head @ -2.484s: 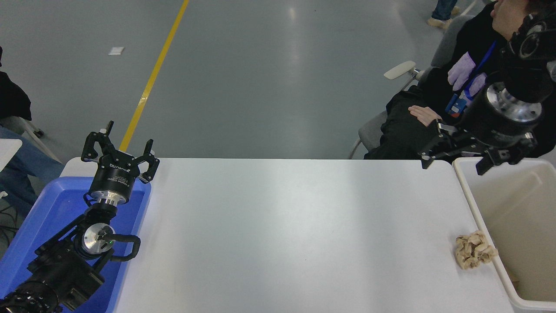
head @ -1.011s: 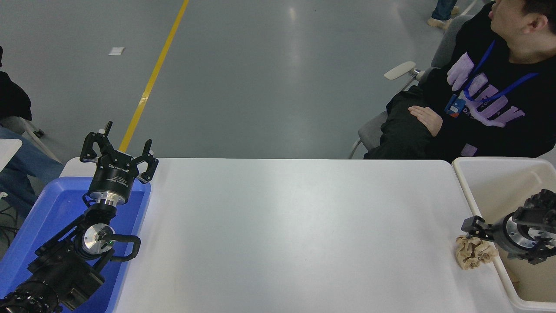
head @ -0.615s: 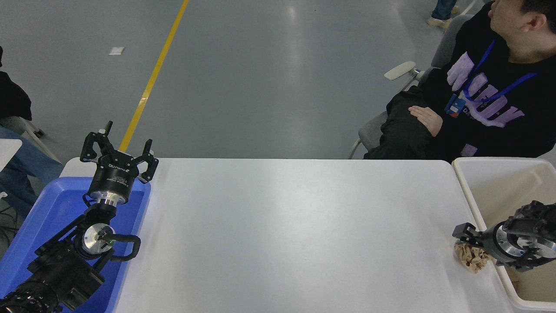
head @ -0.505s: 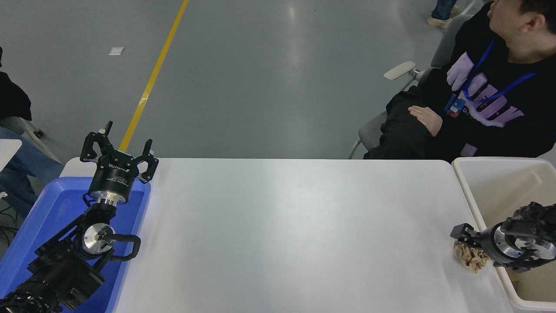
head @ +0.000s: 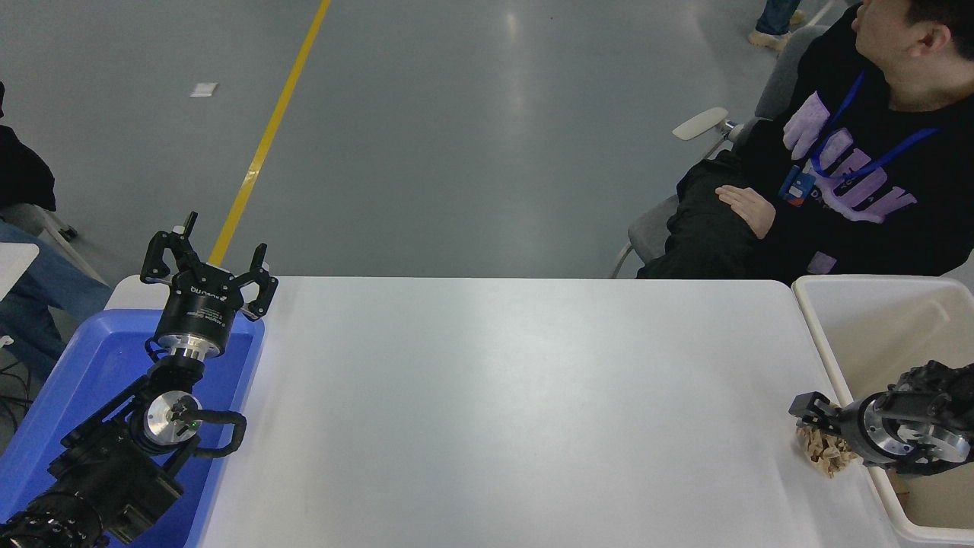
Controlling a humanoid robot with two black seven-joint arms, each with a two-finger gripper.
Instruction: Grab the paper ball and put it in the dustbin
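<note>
- Since the earliest frame, the right gripper (head: 813, 426) has come down from the upper right of the frame to the paper ball (head: 820, 454) at the lower right, and in the last half second it has sunk only a little more.
- Its black fingers now sit over the top of the wad, touching it or almost; I cannot tell if they are spread or already pressed onto the paper.
- The paper ball lies on the white table (head: 502, 403), just beside the near-left rim of the dustbin (head: 818, 335), not inside it.
- Risk: the wad is light and lumpy, so a squeeze off its middle could pinch only a loose fold, and it may slip out during the lift.
- Risk: the wrist hangs just above the bin rim, so a careless move could knock the bin or push the ball along the table.
- The left gripper (head: 207, 262) is parked at the lower left, fingers spread, above the blue tray (head: 76, 380).
- The table top is smooth and a little glossy, so the ball may slide easily.
- Behind is a grey floor with a yellow line (head: 270, 129) at the upper left; a person (head: 860, 175) sits at the upper right.
</note>
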